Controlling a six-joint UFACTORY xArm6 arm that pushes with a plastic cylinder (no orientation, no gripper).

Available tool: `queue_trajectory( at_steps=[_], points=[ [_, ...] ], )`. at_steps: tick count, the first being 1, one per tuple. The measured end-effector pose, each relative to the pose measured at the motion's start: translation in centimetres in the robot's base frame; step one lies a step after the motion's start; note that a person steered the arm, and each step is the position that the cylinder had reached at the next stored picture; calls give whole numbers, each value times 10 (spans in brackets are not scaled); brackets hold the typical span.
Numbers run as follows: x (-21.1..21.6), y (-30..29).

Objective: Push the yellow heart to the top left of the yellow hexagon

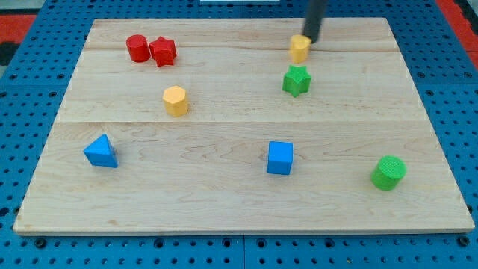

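Camera view: my tip (309, 39) touches the yellow heart (299, 49), well right of the yellow hexagon (175, 100).

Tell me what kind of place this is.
Most likely a robotics lab bench for pushing trials. A wooden board lies on a blue perforated base; small coloured blocks are scattered on it. My tip stands at the yellow heart, just above the green star.
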State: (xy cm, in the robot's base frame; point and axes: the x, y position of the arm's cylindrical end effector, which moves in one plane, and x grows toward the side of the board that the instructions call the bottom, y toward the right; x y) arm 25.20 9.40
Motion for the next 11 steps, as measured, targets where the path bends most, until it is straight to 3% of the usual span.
queue_trajectory(
  at_steps=[1, 3, 5, 7, 8, 9, 10, 11],
  points=[
    [9, -12],
    [19, 35],
    [40, -117],
    [22, -27],
    [53, -21],
    [54, -111],
    [54, -135],
    [80, -140]
  ],
)
